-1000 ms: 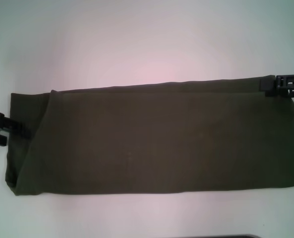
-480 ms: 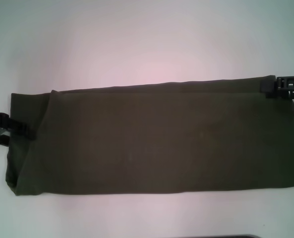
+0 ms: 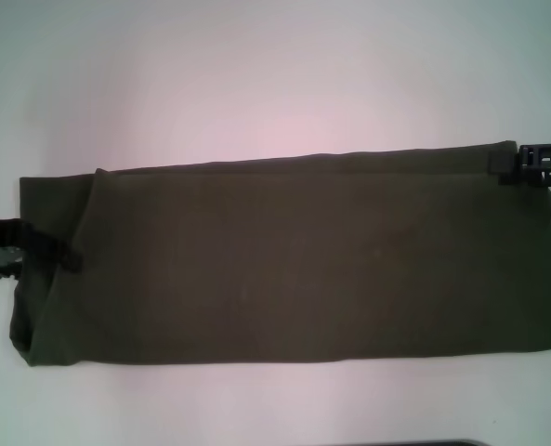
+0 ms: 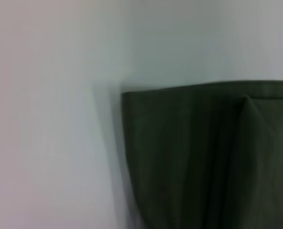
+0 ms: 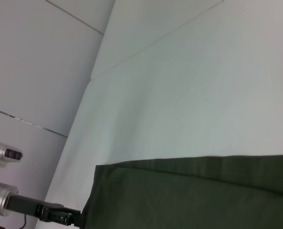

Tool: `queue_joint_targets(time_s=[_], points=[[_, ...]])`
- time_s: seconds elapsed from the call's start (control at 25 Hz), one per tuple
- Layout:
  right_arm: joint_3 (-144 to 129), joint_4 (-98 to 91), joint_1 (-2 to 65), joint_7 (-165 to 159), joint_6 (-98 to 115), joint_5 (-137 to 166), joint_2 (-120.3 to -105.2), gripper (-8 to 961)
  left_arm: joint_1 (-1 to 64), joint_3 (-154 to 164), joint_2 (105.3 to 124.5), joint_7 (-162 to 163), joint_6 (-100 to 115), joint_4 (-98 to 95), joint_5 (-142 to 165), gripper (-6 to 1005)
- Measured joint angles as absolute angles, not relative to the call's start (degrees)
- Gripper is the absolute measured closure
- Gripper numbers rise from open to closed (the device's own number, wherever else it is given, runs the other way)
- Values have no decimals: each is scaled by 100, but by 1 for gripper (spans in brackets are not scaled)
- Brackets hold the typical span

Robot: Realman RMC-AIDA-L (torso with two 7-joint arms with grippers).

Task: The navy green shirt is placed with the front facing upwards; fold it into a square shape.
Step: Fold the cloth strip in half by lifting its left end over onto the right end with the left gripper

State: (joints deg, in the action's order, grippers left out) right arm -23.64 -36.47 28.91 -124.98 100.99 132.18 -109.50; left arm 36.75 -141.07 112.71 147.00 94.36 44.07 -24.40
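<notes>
One white table (image 3: 256, 74), grey wall panels (image 5: 31, 62) — seamed

Lab/test setup, prob: plain white table (image 3: 256, 74), bare grey panelled wall (image 5: 31, 57), no furnishings.

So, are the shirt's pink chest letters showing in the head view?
No, the navy green shirt lies as a long folded strip of plain olive, no letters visible.

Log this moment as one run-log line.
shirt: long folded band, plain side up | left claw: over left end | right claw: at far right corner | table
</notes>
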Motion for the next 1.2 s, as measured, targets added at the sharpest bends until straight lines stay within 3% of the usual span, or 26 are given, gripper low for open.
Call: queue_joint_targets(time_s=[0.6, 1.0, 1.2], points=[[-2368, -3648, 2869, -12498, 10113, 13216, -10950, 294, 3985, -14105, 11489, 14730, 9676, 4388, -2478, 233], [-2364, -3648, 2852, -12497, 10146, 13212, -10930, 294, 4049, -14298, 11426, 14763, 9937, 4215, -2832, 251], [-2364, -3648, 2825, -12498, 10151, 13197, -10921, 294, 4042, -14345, 11385, 14704, 10143, 4225, -2967, 465]])
